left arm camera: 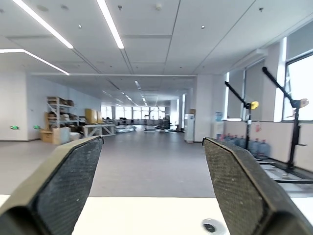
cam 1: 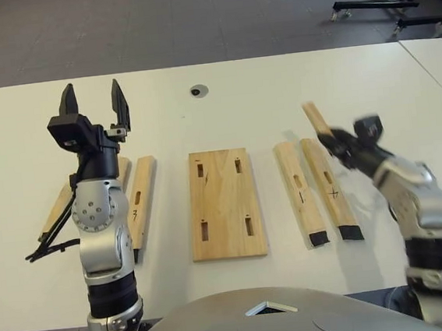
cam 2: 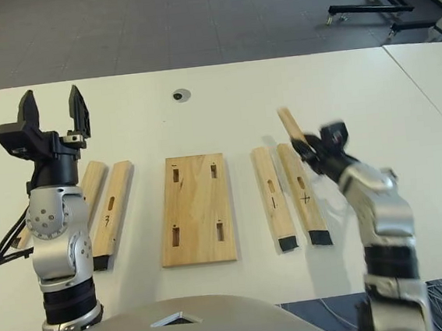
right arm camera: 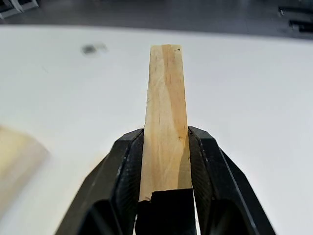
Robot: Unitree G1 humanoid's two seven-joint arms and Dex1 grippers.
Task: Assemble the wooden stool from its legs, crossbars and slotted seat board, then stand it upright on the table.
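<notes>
Far left: a thin strip (cam 1: 55,214) lies flat on the desk (cam 1: 276,82), partly hidden behind the left arm. Probably a crossbar, but I cannot tell for certain.

Left tool (cam 1: 92,88): raised well above the desk, pointing up, jaws spread wide with nothing between them. Judged to be kept clear of the parts so that it does not block the layout.

Outer left leg (cam 2: 93,184) and inner left leg (cam 1: 142,196) lie flat, side by side, slanting slightly. Each shows a slot in its face.

Centre: seat board (cam 1: 225,204), flat, slotted face up, four slots near the corners. It sits between the leg pairs, likely so that each arm can reach its own pair. A cable hole (cam 1: 198,91) is in the desk beyond it.

Inner right leg (cam 1: 298,193) and outer right leg (cam 1: 331,186) lie flat, just beside each other, dark-capped ends toward the robot.

Right tool (right arm camera: 165,147): clamped on one end of a crossbar (right arm camera: 166,88), held off the desk above the far end of the outer right leg. The free end points up and away. Gripping by the end leaves the other end bare, presumably for seating in a leg slot.

Count: 4 legs, 1 seat board, 1 crossbar in hand, 1 probable crossbar on the desk. Nothing joined yet.
</notes>
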